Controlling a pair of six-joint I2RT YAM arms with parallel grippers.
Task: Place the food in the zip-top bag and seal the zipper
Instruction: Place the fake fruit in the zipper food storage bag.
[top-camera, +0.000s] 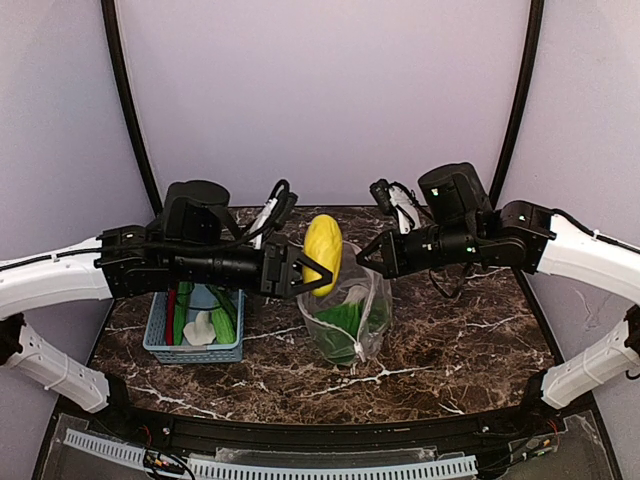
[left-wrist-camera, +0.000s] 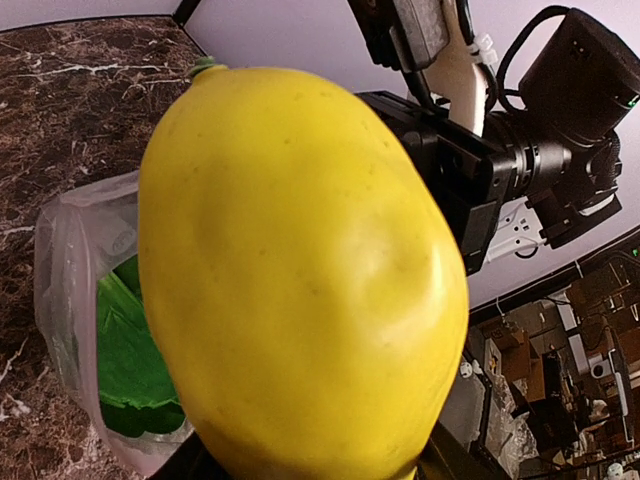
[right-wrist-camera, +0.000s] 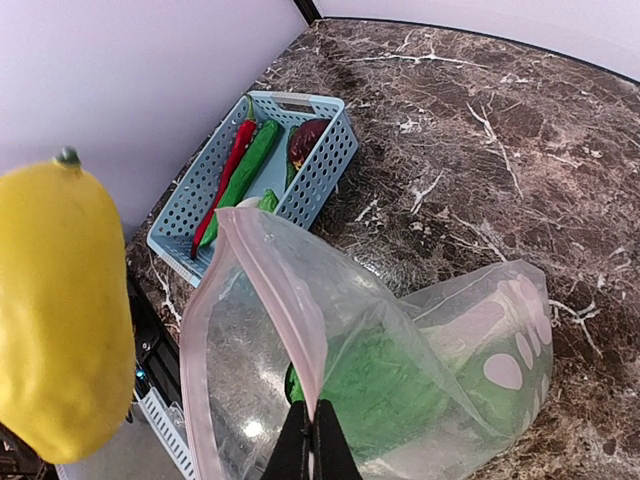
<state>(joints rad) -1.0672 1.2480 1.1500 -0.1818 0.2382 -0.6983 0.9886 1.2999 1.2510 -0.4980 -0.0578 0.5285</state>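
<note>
Yellow oval piece (top-camera: 322, 250) held over the open zip-top bag (top-camera: 352, 322)
The left pincer (top-camera: 312, 270) is clamped on the yellow piece just above the bag's mouth. The right pincer (right-wrist-camera: 312, 445) is pinched tight on the zipper (right-wrist-camera: 268, 285), holding the mouth up. A green leafy bunch (right-wrist-camera: 385, 385) lies inside the bag, which stands on the counter (top-camera: 455, 345) beside the light blue basket (top-camera: 195, 352).

oval (top-camera: 322, 253): yellow, green stem tip
bag (right-wrist-camera: 455, 315): clear, white spots
zipper (right-wrist-camera: 272, 290): pale pink
bunch (right-wrist-camera: 380, 390): green
chilli (right-wrist-camera: 226, 170): red
basket (right-wrist-camera: 322, 165): light blue
table (top-camera: 450, 340): dark brown, white veins
</note>
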